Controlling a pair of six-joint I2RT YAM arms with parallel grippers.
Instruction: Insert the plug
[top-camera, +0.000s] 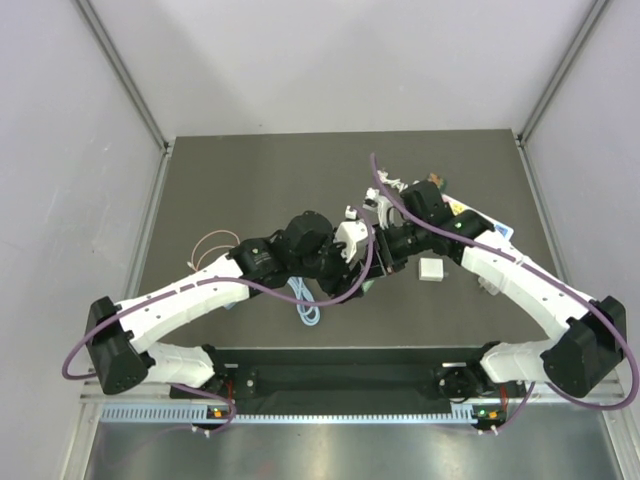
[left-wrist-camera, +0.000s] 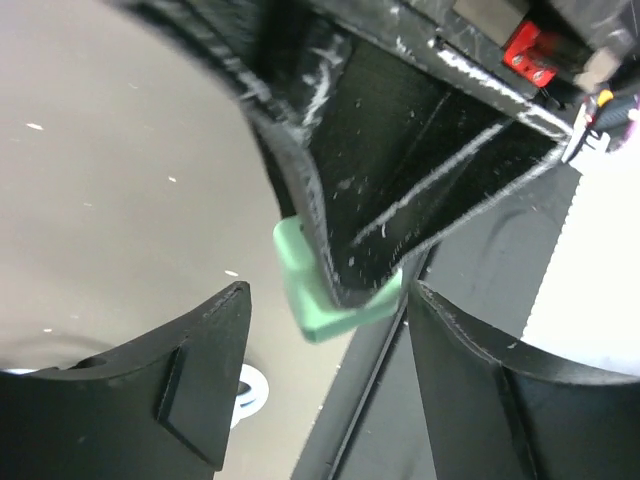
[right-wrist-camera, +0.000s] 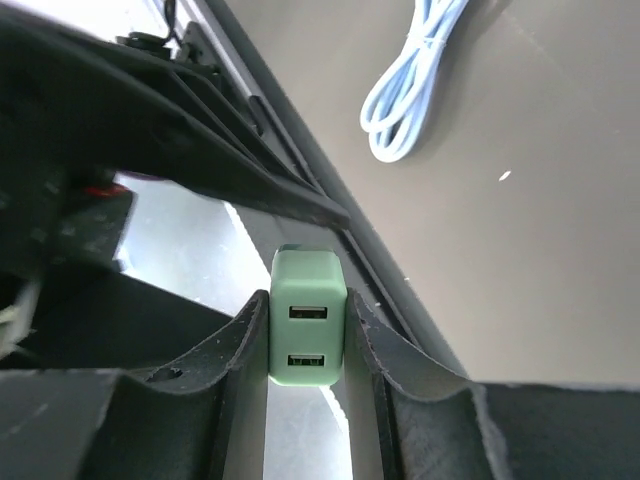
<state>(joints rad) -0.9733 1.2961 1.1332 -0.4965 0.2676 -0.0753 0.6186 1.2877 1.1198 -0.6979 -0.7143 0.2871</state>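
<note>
My right gripper (right-wrist-camera: 306, 305) is shut on a mint-green USB charger block (right-wrist-camera: 307, 330), its two USB ports facing the camera. In the left wrist view the same green block (left-wrist-camera: 318, 300) sticks out from the right gripper's black fingers (left-wrist-camera: 400, 190), above the gap between my left gripper's (left-wrist-camera: 330, 335) open, empty jaws. In the top view both grippers meet over the table's middle, left (top-camera: 357, 268) and right (top-camera: 384, 258). A coiled light-blue cable (top-camera: 306, 304) lies just in front of them and also shows in the right wrist view (right-wrist-camera: 410, 90).
A small white cube adapter (top-camera: 431, 269) lies right of the grippers. A thin pink cable loop (top-camera: 210, 245) lies at the left. Mixed small items (top-camera: 455, 208) sit at the back right. A black rail (top-camera: 350, 375) runs along the table's near edge.
</note>
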